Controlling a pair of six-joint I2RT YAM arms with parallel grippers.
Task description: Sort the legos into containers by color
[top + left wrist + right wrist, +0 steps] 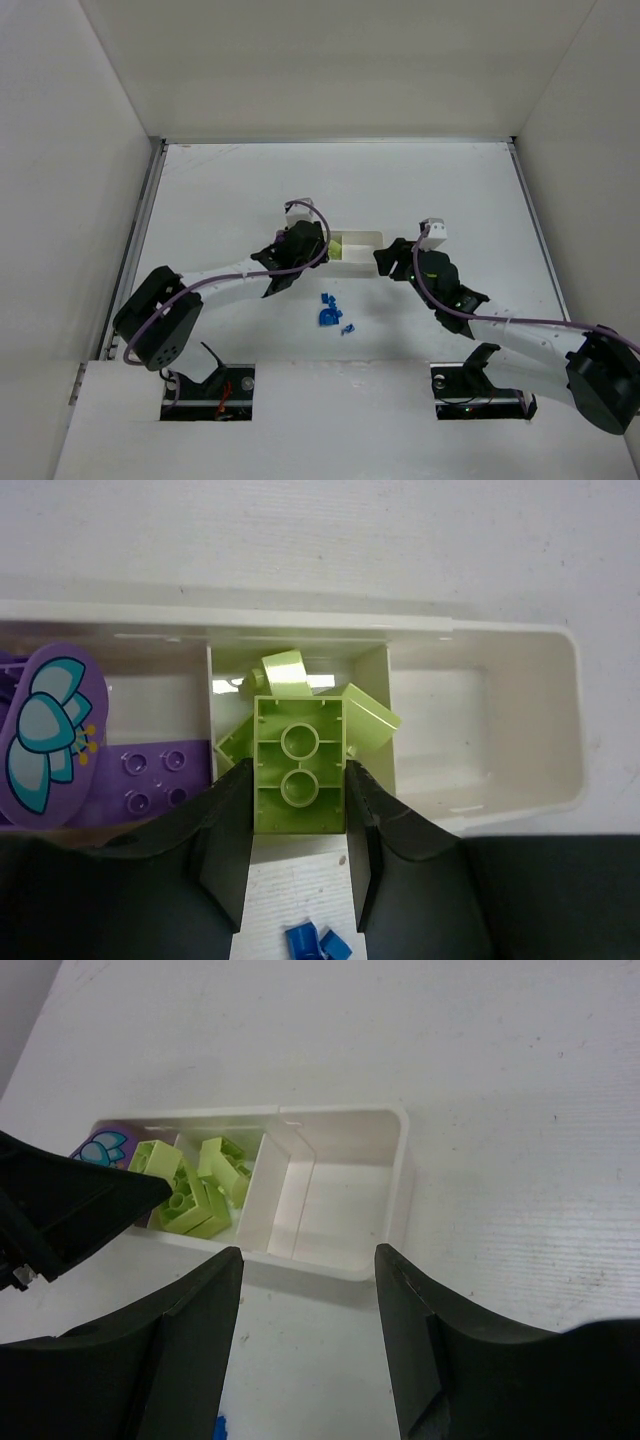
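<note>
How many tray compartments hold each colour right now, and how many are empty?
Holding purple legos: 1
Holding lime legos: 1
Holding blue legos: 0, those in view lie on the table
Empty compartment: 1
Total: 3 compartments in the tray

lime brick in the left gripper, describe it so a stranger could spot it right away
Find the long white tray mid-table; its middle compartment is the lime one. At that compartment's near edge, the lime brick sits pinched between the black fingers of the left gripper. Unlike the loose lime pieces lying tilted behind it, it faces the wrist camera flat, showing two rings.
</note>
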